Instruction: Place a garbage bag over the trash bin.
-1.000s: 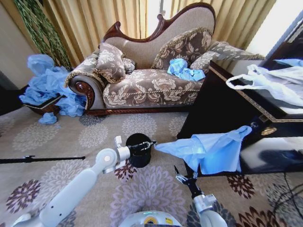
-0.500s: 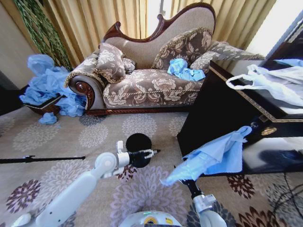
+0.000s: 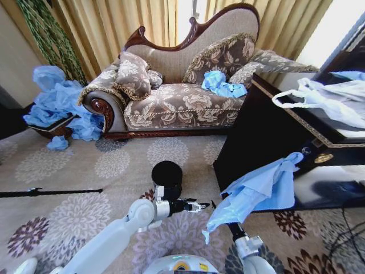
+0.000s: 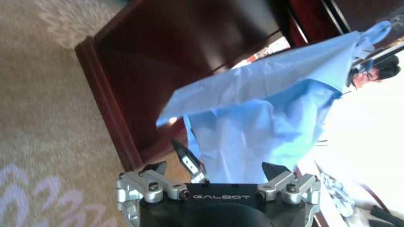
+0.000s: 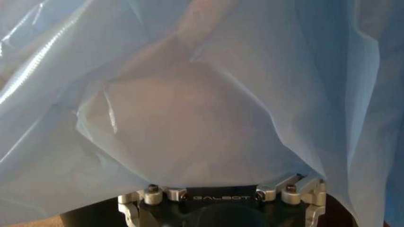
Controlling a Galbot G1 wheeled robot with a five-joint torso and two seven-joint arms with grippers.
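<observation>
Light blue plastic film, the garbage bag (image 3: 256,191), hangs in loose folds to the right of the trash bin (image 3: 166,179) and well apart from it. Its upper corner reaches up against the front of the dark wooden cabinet (image 3: 259,134); its lower tip droops toward the carpet (image 3: 85,165) in front of the robot.

The trash bin is black, round and upright on the floral carpet, in open floor in front of the sofa (image 3: 182,85). Nothing covers its rim.

The left gripper (image 3: 201,205) is held out level just in front of the bin, on the side nearer the robot, pointing toward the bag. Its fingers are spread apart with nothing between them; in the left wrist view the left gripper (image 4: 215,166) faces the bag's hanging edge, close to it, and contact cannot be confirmed.

The right gripper (image 3: 224,221) stands beneath the bag's lower folds, to the right of the bin. The film drapes over it, and in the right wrist view the bag (image 5: 202,94) lies across the front of the gripper body. Its fingers are apart, not closed on the film.

Other items noted: a heap of blue bags (image 3: 57,105) at the sofa's left end, a crumpled blue bag (image 3: 219,83) on the sofa seat, and a white plastic bag (image 3: 325,100) on top of the cabinet.
</observation>
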